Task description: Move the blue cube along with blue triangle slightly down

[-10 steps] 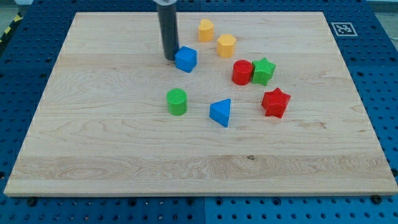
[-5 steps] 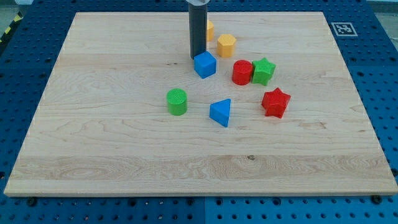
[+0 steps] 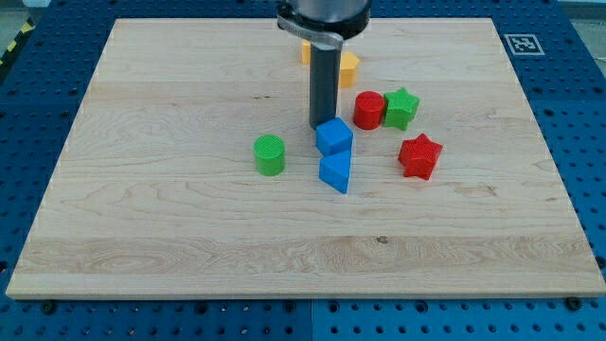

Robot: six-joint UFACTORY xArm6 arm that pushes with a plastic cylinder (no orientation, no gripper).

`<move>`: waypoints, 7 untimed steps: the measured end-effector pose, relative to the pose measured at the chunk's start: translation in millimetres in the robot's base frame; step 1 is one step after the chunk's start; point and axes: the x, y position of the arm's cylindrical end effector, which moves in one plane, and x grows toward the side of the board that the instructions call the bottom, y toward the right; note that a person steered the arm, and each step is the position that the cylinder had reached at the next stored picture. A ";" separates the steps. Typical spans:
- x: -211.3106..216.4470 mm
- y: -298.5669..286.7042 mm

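Observation:
The blue cube (image 3: 333,137) sits near the board's middle, touching the top of the blue triangle (image 3: 335,173) just below it. My tip (image 3: 322,128) rests against the cube's upper left side, at the end of the dark rod that comes down from the view's top.
A green cylinder (image 3: 270,154) stands left of the blue pair. A red cylinder (image 3: 368,110), a green star (image 3: 401,108) and a red star (image 3: 419,156) lie to the right. Two yellow blocks (image 3: 348,64) sit partly hidden behind the rod. The wooden board (image 3: 142,237) fills most of the view.
My tip has pushed the blue cube down and to the right, from beside the yellow blocks until it meets the blue triangle. The other blocks have not moved.

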 end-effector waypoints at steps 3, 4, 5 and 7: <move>46.1 52.7; 54.7 60.7; 66.9 66.1; 61.9 72.4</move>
